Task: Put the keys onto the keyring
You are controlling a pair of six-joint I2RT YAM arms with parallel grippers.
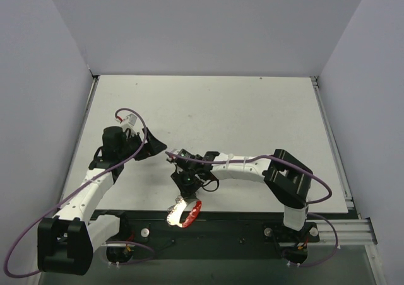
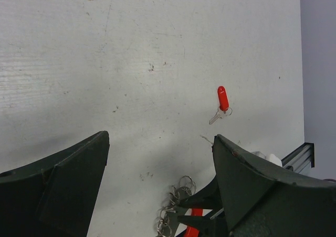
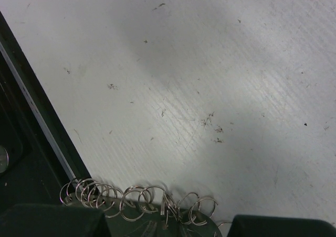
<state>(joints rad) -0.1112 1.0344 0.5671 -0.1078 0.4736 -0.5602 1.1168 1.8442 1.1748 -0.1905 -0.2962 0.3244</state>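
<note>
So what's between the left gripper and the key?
Nothing: in the left wrist view, only bare, scuffed table separates the open left gripper from the key.

- left arm [image 1: 95, 187] bent at the elbow, reaching forward; left gripper [image 2: 160, 140] angled down, fingers spread wide.
- right arm [image 1: 249, 166] stretched leftward; right gripper [image 1: 189, 181] held low, its closure unclear.

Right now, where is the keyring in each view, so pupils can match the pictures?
Top external: keyring lower centre, at the near edge.
Left wrist: keyring at the bottom edge, about centre.
Right wrist: keyring chain along the bottom edge.
Shared landmark: the black base rail along the near edge.
</note>
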